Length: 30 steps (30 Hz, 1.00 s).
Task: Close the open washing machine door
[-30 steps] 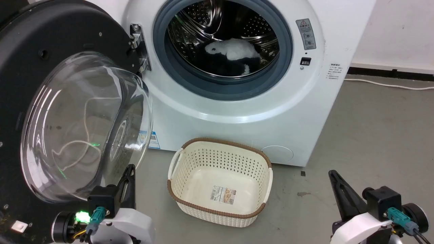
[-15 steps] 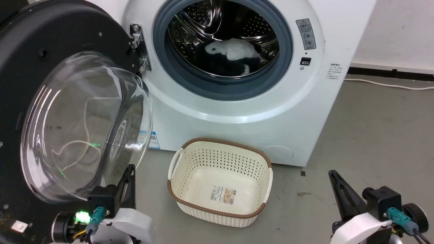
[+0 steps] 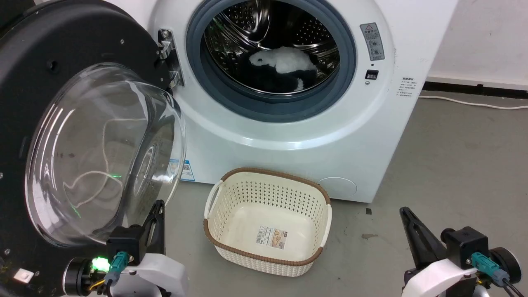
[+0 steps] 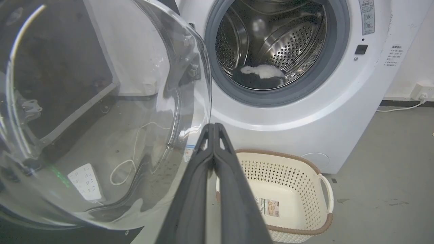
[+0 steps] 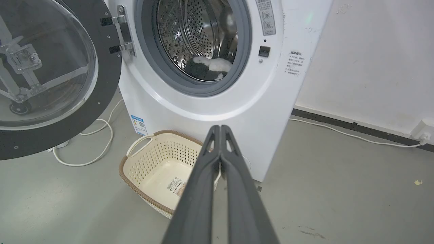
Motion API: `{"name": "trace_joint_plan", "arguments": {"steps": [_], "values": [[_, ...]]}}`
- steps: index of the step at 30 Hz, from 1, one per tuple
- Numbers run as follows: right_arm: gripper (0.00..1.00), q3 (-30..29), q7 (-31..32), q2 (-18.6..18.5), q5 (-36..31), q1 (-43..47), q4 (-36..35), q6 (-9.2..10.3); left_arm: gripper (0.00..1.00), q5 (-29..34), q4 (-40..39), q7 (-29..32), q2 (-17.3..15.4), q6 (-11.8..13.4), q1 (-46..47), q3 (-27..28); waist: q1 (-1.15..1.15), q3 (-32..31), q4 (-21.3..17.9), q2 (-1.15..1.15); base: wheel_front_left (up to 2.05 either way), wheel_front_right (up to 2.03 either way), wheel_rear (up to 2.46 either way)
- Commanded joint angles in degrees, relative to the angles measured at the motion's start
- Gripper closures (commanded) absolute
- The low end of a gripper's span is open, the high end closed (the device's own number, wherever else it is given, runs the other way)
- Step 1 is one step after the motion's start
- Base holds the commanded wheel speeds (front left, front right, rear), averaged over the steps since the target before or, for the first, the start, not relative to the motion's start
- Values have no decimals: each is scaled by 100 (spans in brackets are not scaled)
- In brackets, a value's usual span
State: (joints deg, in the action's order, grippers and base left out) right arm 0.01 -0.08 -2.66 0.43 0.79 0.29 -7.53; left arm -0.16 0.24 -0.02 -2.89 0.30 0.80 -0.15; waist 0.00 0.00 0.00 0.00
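The grey concrete floor [image 3: 453,165] meets a white wall [image 5: 373,51] behind the appliance. At far left, the washing machine door [image 3: 24,82] stands swung fully open on a metal hinge [image 3: 167,45]. Its wide rim is matte black and its centre is a bulging clear glass bowl [image 3: 103,152]. The left gripper [image 4: 213,127] sits just beside the bowl's lower right edge, jaws pressed together and holding nothing. A strip of bare floor separates the door from the basket.

The washing machine [image 3: 288,136] is a smooth white box. Its round porthole is lined by a grey rubber gasket [image 3: 350,74] around a perforated steel drum [image 3: 247,24] that holds white and dark laundry [image 3: 284,62].

A cream perforated basket [image 3: 268,194] with a brown woven rim stands on the floor in front of the machine, near its base.

The right gripper [image 5: 220,128] hangs low at the right over open floor, well apart from the machine, jaws pressed together and empty. A white cable [image 5: 339,134] runs along the wall base.
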Motion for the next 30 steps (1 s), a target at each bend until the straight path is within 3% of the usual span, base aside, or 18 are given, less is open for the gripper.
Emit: {"name": "trace_joint_plan", "arguments": {"steps": [1,5,6,19,20,21,30], "values": [[100,-1,8,-21,-43,-79,-29,4,100,16,-24,2,2,-30,-80,15,0,0,0,0,0,0,0],[100,-1,8,-21,-43,-79,-29,4,100,16,-24,2,2,-30,-80,15,0,0,0,0,0,0,0],[0,-1,8,-21,-43,-79,-29,4,0,16,-24,2,2,-30,-80,15,0,0,0,0,0,0,0],[0,26,-111,-2,169,69,32,0,0,-179,-14,-89,0,-12,-54,-35,0,4,1,0,0,0,0],[0,29,-123,-2,187,75,38,0,66,-201,-16,-99,0,-12,-59,-38,0,6,1,0,0,0,0],[0,32,-136,-2,206,80,43,0,100,-223,-18,-108,0,-15,-63,-41,0,6,2,0,0,0,0],[0,55,-245,-3,365,124,97,1,100,-399,-61,-214,-8,-50,-93,-70,0,22,20,0,0,0,0]]}}
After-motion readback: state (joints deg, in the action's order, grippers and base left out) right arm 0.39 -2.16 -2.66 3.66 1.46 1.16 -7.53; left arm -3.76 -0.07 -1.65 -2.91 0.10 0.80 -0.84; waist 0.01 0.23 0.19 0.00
